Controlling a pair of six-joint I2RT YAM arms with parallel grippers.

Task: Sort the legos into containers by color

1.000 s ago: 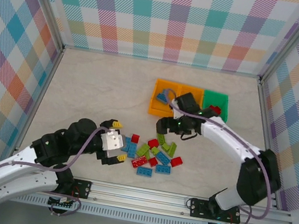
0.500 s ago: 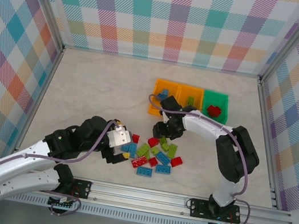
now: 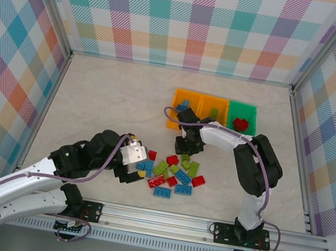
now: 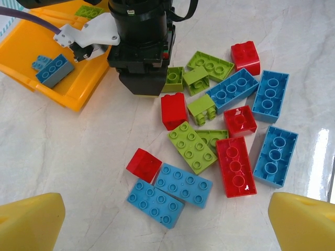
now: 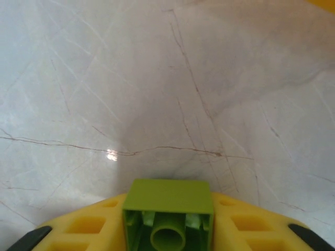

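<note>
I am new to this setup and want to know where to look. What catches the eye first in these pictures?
A bright heap of blue, lime green and red legos lies in the near middle of the table. Behind it stand three containers in a row, two orange and one green. In the right wrist view, yellow fingers flank one lime green brick.

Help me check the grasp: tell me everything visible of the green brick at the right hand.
The green brick is a small lime block of glossy plastic, seen from its hollow underside: thin walls around one round tube. It sits level in the right hand, yellow fingers flush against both its sides. Marble table lies beyond; whether the brick touches it cannot be told.
</note>
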